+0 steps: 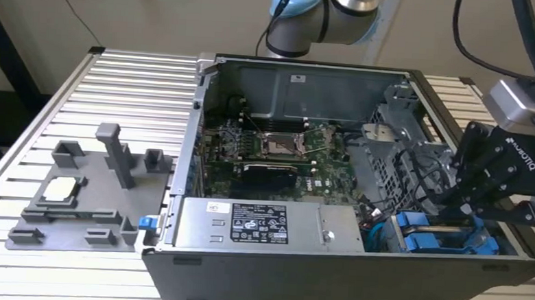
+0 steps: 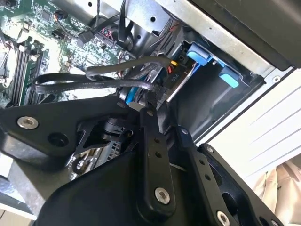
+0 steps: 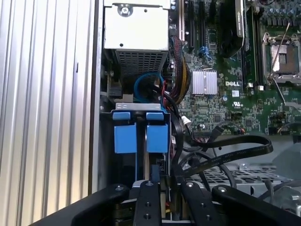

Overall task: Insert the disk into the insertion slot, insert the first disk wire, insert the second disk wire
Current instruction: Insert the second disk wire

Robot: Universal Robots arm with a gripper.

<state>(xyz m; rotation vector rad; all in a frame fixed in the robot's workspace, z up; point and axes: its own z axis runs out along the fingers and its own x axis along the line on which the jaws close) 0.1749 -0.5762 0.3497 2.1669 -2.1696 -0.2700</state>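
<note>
Reaching into the open computer case (image 1: 201, 188), the gripper (image 2: 149, 101) pinches its fingers (image 2: 153, 141) narrowly on a black cable connector (image 2: 164, 84) at the disk (image 3: 157, 136), which sits in the insertion slot (image 3: 141, 107) beside another blue carrier (image 3: 123, 136).

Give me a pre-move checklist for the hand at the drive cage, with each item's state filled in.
1. Two blue carriers seated side by side in the drive cage: ok.
2. Hand down inside the case at the carriers: ok.
3. Black cable runs to a connector beside the blue carrier: ok.
4. Connector fully seated: cannot tell.
5. Hand's grip on the cable: cannot tell.
6. Loose cables beside the hand: not ok.
</note>
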